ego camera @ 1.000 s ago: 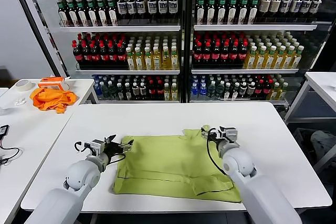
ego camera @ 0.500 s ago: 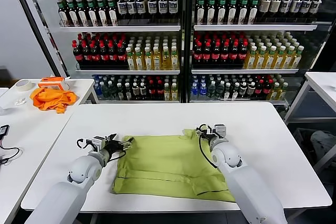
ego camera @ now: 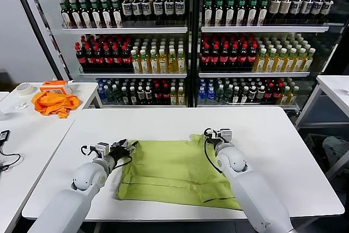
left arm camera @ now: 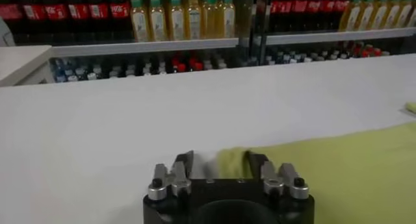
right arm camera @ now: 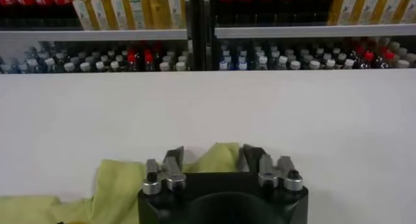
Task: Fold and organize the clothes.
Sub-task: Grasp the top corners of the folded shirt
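A: OK, L to R. Where's the T-shirt (ego camera: 174,170)?

B: Flat on the white worktop (ego camera: 283,151), nearer the near edge, roughly centred. Left gripper (ego camera: 124,147) sits at its far-left corner; in the wrist view the jaws stand partway in, cloth bunched between them, so looks like pinching the corner, tho can't confirm a firm hold.

A: And the right?

B: Right gripper (ego camera: 214,133) at the far-right corner, jaws likewise half-narrowed around a raised tuft of fabric.

A: How to do the step well?

B: My read: get both pinches secure first, lift evenly, keep both hands level w/ the edge taut, then carry it toward the near hem so the fold lands square. Uneven pull = skewed fold.
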### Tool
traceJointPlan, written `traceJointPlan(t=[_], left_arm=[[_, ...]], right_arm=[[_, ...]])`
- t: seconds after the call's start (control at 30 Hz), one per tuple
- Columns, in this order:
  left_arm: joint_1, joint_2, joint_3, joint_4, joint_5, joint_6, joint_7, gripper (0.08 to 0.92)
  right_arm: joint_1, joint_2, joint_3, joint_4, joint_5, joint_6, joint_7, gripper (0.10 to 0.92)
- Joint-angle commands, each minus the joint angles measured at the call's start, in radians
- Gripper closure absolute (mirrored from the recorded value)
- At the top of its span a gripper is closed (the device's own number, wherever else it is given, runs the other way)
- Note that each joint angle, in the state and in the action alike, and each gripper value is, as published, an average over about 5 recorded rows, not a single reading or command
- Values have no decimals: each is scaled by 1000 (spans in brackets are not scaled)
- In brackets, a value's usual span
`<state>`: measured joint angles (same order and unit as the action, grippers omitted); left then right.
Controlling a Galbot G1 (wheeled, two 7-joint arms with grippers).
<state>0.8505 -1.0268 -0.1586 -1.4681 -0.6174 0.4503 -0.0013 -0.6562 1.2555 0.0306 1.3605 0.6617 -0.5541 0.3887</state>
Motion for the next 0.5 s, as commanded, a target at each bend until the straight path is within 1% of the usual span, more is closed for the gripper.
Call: traceJointPlan(t=[0.03,0.17,0.3,0.4,0.5], left_arm=[[3,-4,-4,4,-21,-2,7,572],[3,-4,-7,2,-23,-3,7,685],[5,-4,-7,-5,-23,-7,10,797],[14,-1,-9,-19,-28,-18,10,868],[37,12,-19,-54,-44,-40,8,910]], right_arm=[[1,7,-5,-13,6,13,-4,550],[-3,5,-3,-16,-22,74,-51,672],[-15,-4,2,17,-58,126,-99,793],[-32,-20,8,75,-52,122,-89,874],[-62,-56,22,171,-27,100,-68,917]])
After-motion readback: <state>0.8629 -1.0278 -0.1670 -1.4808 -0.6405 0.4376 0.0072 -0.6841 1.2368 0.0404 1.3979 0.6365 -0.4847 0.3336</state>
